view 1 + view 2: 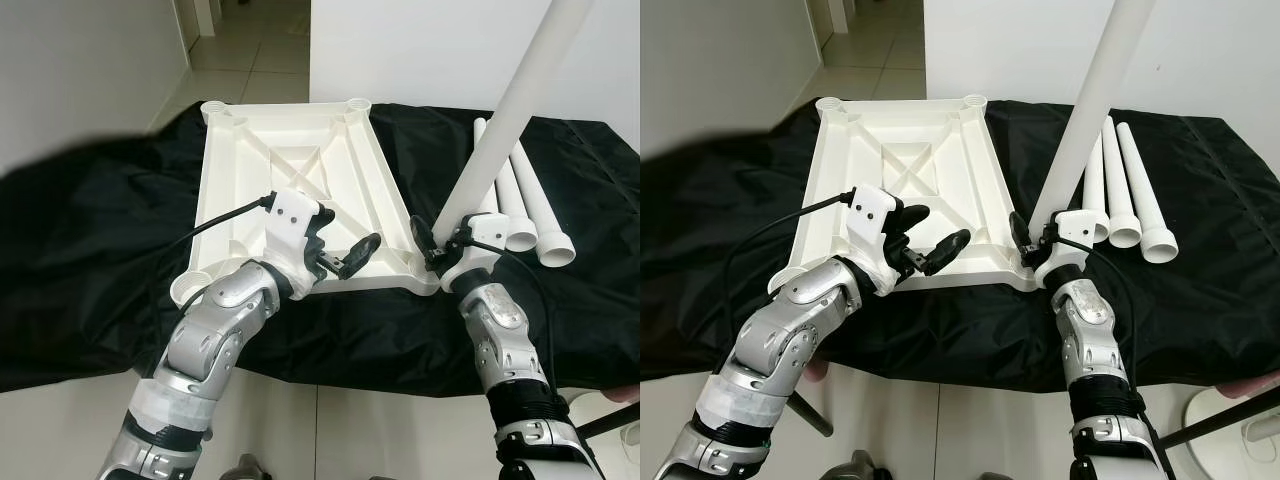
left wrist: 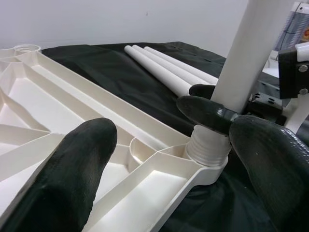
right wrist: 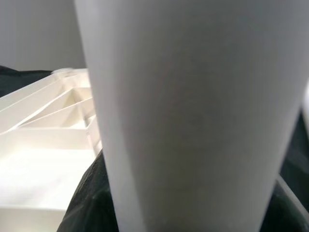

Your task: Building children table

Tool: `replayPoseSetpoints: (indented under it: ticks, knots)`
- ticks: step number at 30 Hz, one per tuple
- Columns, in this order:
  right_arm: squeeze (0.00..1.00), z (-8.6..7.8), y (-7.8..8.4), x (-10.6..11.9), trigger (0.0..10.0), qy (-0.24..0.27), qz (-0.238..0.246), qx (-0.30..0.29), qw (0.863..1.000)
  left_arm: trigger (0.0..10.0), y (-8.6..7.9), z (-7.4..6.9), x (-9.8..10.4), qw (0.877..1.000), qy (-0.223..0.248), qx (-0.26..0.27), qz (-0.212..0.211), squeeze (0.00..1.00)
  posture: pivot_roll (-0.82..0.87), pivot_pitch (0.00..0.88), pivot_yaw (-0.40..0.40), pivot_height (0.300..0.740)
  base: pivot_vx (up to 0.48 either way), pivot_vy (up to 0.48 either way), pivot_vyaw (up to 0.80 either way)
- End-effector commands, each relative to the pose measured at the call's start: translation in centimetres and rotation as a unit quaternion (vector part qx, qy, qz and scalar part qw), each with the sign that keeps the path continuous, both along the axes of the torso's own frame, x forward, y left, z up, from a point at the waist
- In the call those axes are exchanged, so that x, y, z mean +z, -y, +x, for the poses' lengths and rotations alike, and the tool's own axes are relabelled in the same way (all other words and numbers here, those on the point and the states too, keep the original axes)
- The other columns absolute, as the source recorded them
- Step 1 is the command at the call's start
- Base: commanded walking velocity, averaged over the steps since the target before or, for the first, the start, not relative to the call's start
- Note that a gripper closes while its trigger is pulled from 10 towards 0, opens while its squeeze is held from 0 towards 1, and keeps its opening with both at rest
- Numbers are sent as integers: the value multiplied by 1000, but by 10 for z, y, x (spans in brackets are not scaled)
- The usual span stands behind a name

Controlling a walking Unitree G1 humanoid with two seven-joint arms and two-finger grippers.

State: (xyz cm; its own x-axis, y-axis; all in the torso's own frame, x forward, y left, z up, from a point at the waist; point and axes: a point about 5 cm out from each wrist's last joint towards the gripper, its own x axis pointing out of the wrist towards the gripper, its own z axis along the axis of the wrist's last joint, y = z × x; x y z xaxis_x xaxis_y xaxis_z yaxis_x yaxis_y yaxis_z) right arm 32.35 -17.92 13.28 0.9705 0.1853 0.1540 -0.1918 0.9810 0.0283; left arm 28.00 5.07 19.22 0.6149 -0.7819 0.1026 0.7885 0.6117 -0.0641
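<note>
The right gripper (image 1: 436, 247) clamps low on the leg (image 1: 510, 120), a light, stiff, smooth tube best held near its threaded end, seated in the socket at 5 o'clock of the upturned tabletop (image 1: 290, 160), while the left gripper (image 1: 345, 250) hovers open.

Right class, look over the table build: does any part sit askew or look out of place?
Yes. The leg gripped by the right end effector leans away from the upturned tabletop instead of standing straight in its corner socket, with thread showing above the rim. Three spare legs lie neatly beside it on the black cloth.
</note>
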Motion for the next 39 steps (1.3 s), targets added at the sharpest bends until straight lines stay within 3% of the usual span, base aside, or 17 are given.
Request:
replayPoseSetpoints:
  ticks: [1, 9, 14, 19, 25, 30, 31, 39]
  knots:
    - [0, -7, -1, -31, 10000, -79, 9, -24, 997, 10000, 1, -3, 1, 1000, 3, -10, 3, 0, 6, 0, 22, 740, 0, 0, 0]
    - [0, -12, -19, -28, 10000, -75, 27, -92, 993, 10000, 0, -4, 0, 1000, 0, -7, 3, 0, 8, 0, 21, 740, 0, 0, 0]
    - [0, -14, -23, -27, 10000, -74, 27, -99, 992, 10000, 0, -4, 0, 1000, 0, -8, 2, 0, 9, 0, 22, 740, 0, 0, 0]
    - [0, -18, -37, -22, 10000, -67, 46, -166, 983, 10000, -1, -5, 0, 1000, -1, -6, 3, 0, 14, 0, 23, 740, 0, 0, 0]
    - [0, -21, -47, -19, 10000, -64, 46, -174, 982, 10000, -2, -6, 0, 1000, -1, -6, 3, 0, 12, 0, 29, 740, 0, 0, 0]
    - [0, -22, -45, -15, 10000, -53, 47, -168, 983, 10000, -2, -5, 0, 1000, -1, -5, 4, 0, 12, 0, 30, 740, 0, 0, 0]
    - [1000, -22, -44, -14, 10000, -47, 55, -159, 985, 10000, -2, -4, 0, 1000, -1, -5, 4, 0, 13, 0, 31, 740, 0, 0, 0]
    - [1000, -15, -29, 0, 10000, -5, 34, -129, 991, 10000, -2, -3, 1, 1000, 0, -6, 5, 0, 13, 0, 37, 740, 0, 0, 0]
